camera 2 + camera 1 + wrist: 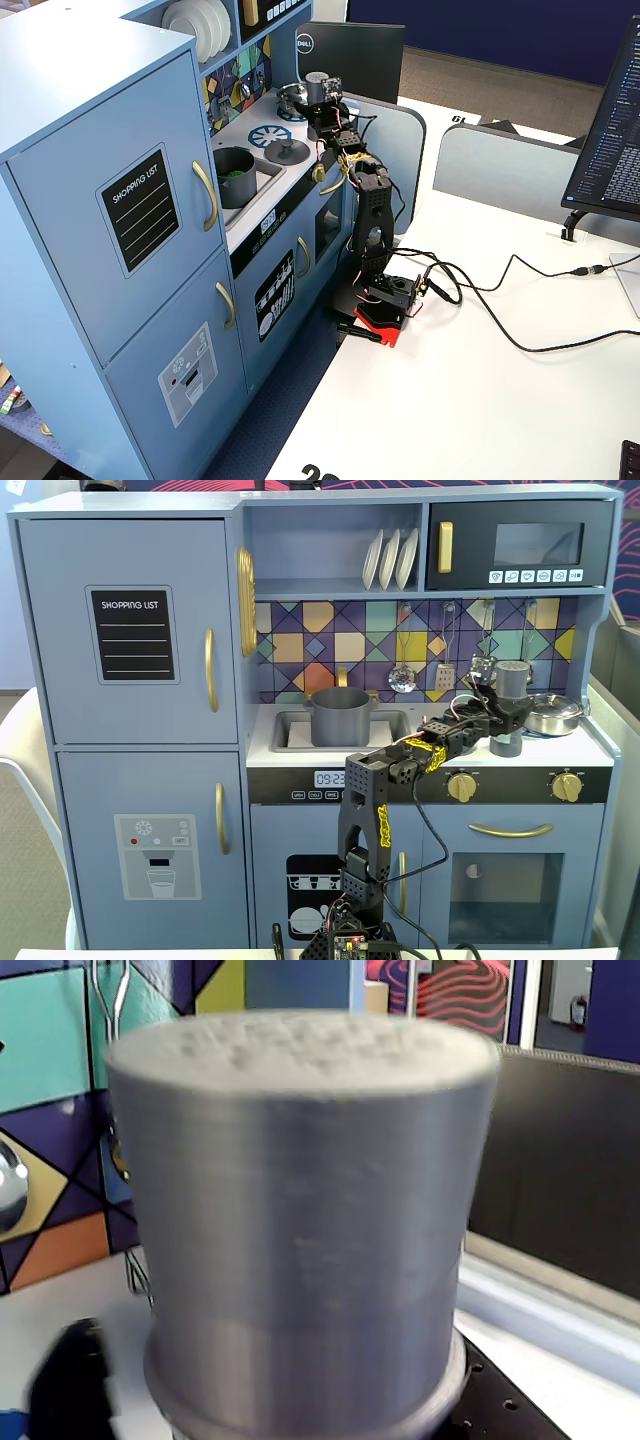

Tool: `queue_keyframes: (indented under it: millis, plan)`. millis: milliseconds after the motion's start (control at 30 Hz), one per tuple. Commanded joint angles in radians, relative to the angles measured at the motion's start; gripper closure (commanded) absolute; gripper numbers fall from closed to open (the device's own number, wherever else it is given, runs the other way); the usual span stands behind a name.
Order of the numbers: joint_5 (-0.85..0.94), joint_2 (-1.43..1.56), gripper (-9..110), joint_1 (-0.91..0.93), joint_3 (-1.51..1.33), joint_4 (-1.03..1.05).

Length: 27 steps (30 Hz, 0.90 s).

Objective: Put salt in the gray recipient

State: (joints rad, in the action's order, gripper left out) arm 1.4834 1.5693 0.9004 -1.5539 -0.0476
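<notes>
The claw (507, 702) is open around the salt (512, 680) near the silver pan (552, 714); swinging left toward the gray recipient (341, 716), it could slip or clip the rim.

I had one fixed view facing the toy kitchen (300, 730) head-on; another looked down from its side (120, 200). Both shared the counter. My wrist view sat right against the salt (300, 1230).

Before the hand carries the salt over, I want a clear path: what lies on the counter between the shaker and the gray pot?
In a fixed view, only the flat gray knobbed lid lies between the gray salt shaker and the matte gray pot.
</notes>
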Motion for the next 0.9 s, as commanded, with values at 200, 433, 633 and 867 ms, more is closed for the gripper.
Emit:
queue_keyframes:
  millis: [200, 433, 633, 867]
  plan:
    - [-0.058, 0.106, 101, -0.049, 0.092, -0.040]
    - [-0.529, 0.345, 101, -0.150, 0.144, 0.267]
    - [-1.158, 0.482, 101, -0.325, 0.218, 0.591]
    - [-1.749, 0.499, 101, -0.568, 0.221, 0.723]
